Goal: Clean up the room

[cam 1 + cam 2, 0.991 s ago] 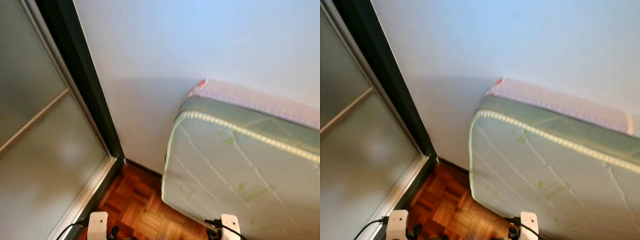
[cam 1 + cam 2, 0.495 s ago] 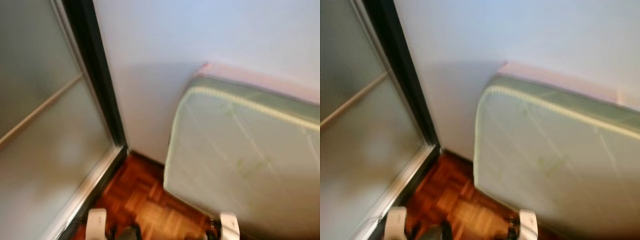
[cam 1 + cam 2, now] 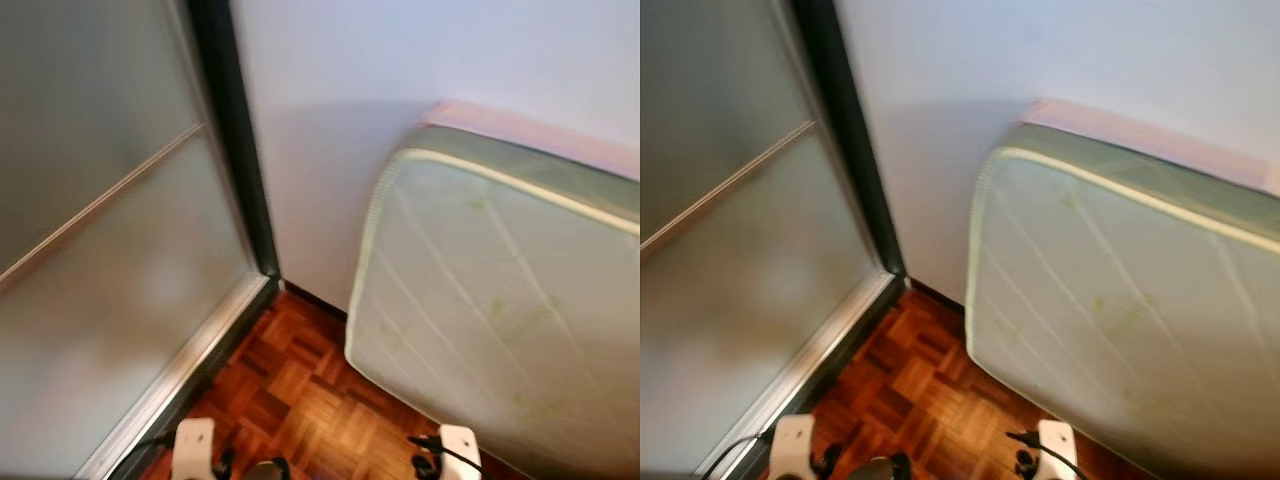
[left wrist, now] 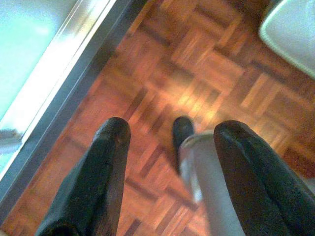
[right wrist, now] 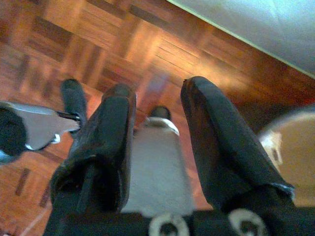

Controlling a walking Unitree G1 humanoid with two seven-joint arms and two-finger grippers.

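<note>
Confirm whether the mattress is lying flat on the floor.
No. The mattress stands on its edge on the parquet floor, propped against the white wall.

A mattress (image 3: 500, 320) stands on edge to my right, leaning against the wall (image 3: 400, 70) ahead of me, its lower edge on the parquet floor (image 3: 290, 400). To my left runs a sliding door (image 3: 110, 260), its frame (image 3: 235, 150) meeting the wall in the corner. The floor lies between door and mattress. Below me, my left gripper (image 4: 170, 162) and right gripper (image 5: 157, 128) hang over the floor.
</note>
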